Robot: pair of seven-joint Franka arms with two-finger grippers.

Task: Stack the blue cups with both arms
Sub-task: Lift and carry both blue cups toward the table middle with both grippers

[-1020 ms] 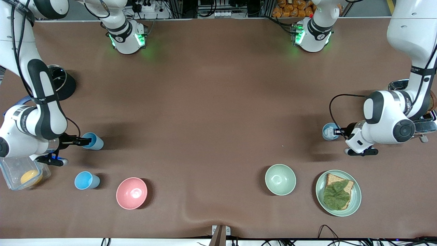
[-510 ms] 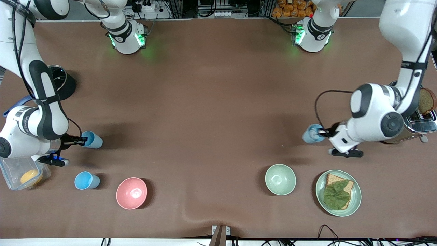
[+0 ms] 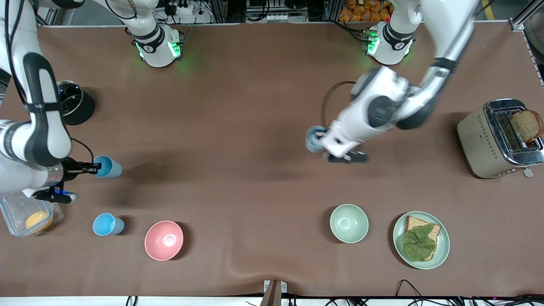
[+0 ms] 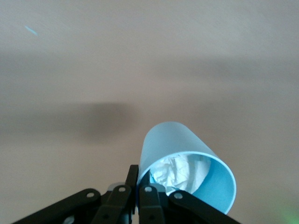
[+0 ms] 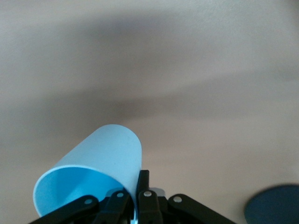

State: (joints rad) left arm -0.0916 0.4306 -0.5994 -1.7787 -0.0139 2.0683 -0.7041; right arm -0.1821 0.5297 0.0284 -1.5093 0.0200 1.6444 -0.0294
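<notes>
My left gripper (image 3: 319, 138) is shut on the rim of a paler blue cup (image 3: 313, 140) and holds it in the air over the middle of the table. In the left wrist view this cup (image 4: 177, 144) has crumpled white paper inside, and the left gripper (image 4: 139, 179) pinches its wall. My right gripper (image 3: 94, 168) is shut on the rim of a light-blue cup (image 3: 109, 166) at the right arm's end of the table. In the right wrist view this cup (image 5: 110, 149) is empty and the right gripper (image 5: 138, 186) pinches its wall. A third blue cup (image 3: 108, 224) stands upright beside the pink bowl.
A pink bowl (image 3: 164, 240), a pale green bowl (image 3: 349, 223) and a plate (image 3: 442, 250) with bread and lettuce sit near the front camera. A toaster (image 3: 488, 140) stands at the left arm's end. A black pot (image 3: 76, 104) and a clear container (image 3: 17, 208) stand at the right arm's end.
My left arm has carried its cup from beside the toaster to over the middle of the table. My right gripper, with its cup, has moved up.
</notes>
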